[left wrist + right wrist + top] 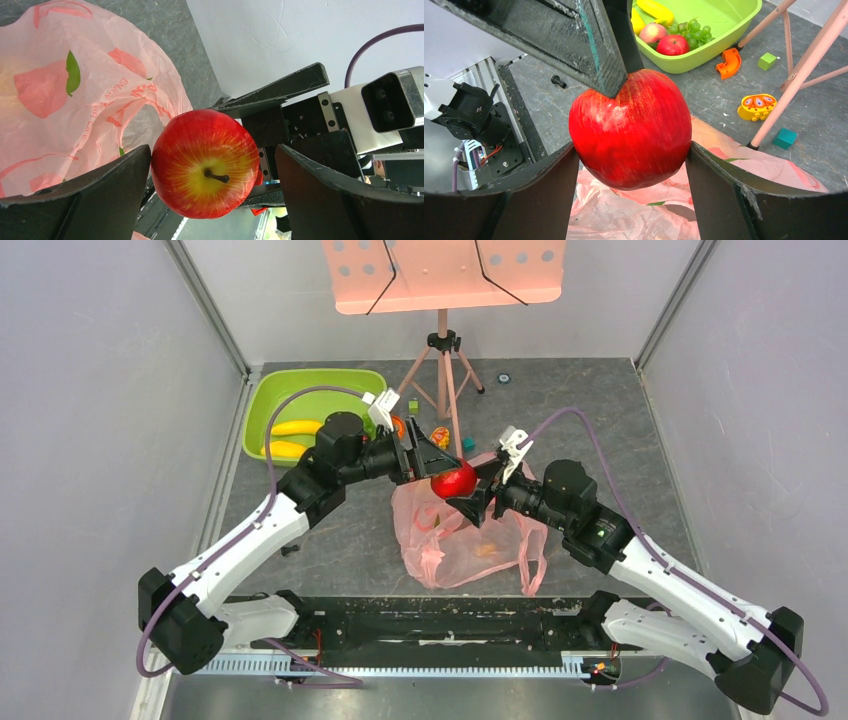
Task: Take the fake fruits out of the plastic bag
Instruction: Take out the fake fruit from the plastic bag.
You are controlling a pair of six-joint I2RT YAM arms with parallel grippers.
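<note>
Top external view: both arms reach inward over the middle of the grey table (330,540), where the left gripper (430,462) and the right gripper (472,496) face each other with a red apple (453,481) between them. The apple is held above the far edge of the pink plastic bag (470,540), which lies crumpled on the table in front of the arm bases. A lime-green basin (315,374) stands at the far left and holds two yellow bananas (296,427); a pink music stand (445,275) rises behind. Left wrist view: the left gripper's jaws stand wide on either side of the apple; one finger (75,200) touches its skin, and the other is separated from it by a narrow gap. The bag, printed with peach and leaf shapes, lies beyond. Right wrist view: the right gripper's two fingers (524,200) press against opposite flanks of the apple and grip it, while one finger of the left gripper rests on its upper side. The basin also contains green grapes (694,31), a pinkish peach (652,34) and a second red apple (672,45).
</note>
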